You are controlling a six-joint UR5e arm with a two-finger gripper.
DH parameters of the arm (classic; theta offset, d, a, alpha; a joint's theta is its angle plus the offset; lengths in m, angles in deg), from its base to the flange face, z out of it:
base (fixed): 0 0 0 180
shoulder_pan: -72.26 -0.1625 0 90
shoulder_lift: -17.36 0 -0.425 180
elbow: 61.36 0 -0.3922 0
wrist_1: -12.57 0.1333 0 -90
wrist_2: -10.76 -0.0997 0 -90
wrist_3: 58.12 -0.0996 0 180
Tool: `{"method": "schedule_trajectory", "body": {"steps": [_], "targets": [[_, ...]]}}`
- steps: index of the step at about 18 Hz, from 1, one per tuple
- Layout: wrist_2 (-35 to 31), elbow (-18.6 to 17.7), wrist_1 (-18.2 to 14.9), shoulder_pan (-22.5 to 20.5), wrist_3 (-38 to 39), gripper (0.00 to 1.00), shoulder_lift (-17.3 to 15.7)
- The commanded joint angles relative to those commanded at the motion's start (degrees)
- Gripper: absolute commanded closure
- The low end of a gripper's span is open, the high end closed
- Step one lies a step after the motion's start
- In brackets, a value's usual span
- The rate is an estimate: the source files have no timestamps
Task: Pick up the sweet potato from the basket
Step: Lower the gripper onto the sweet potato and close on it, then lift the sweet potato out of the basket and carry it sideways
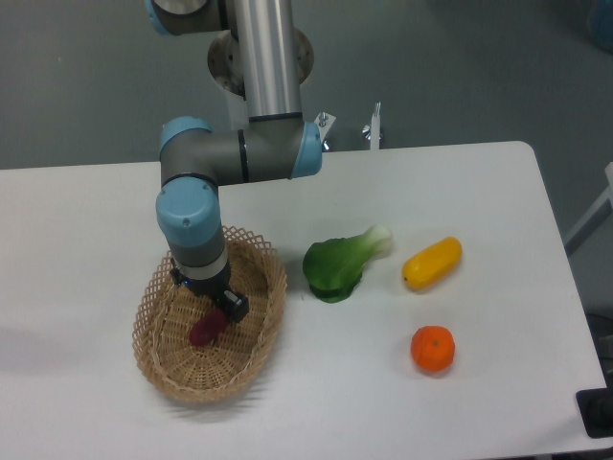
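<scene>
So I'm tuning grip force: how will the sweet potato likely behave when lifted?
The sweet potato looks stiff, so it probably won't flop. Its smooth, tapered shape might slip or pivot between the fingers. It looks small, likely light, lying in the basket.

End effector (222,309) hides upper end of sweet potato (204,329); jaw state unclear.

Brushed silver tube links, grey cylindrical joint housings, light blue rounded end caps on the joints, a round grey flange disc behind the upright tube, a small black two-finger gripper (222,309) below the grey wrist segment
</scene>
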Motion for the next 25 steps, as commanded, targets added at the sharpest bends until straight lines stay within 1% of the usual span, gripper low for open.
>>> {"method": "schedule_trajectory", "body": {"steps": [3,6,7,9,11,14,18,20,22,23,25], "targets": [[-1.49,0.09,0.09,0.0,-0.17,0.73,0.0],[-1.67,0.26,0.09,0.0,-0.09,0.84,-0.26],[-1.67,0.18,0.09,0.0,-0.09,0.86,-0.26],[-1.58,0.44,0.09,0.0,-0.35,0.86,-0.61],[-1.5,1.31,-0.35,-0.09,-0.79,0.86,-1.75],[-1.23,4.73,-0.97,-0.79,-1.49,0.86,-2.98],[-1.23,9.57,-0.97,-4.12,-1.58,0.86,-3.07],[-1.06,11.24,-1.67,-6.84,-2.37,0.86,-4.3],[-0.71,12.65,-2.28,-9.74,-5.17,0.86,-5.44],[-0.62,13.44,-2.9,-11.5,-7.01,0.86,-5.62],[0.7,15.28,-5.61,-14.75,-10.44,0.86,-5.62]]}}
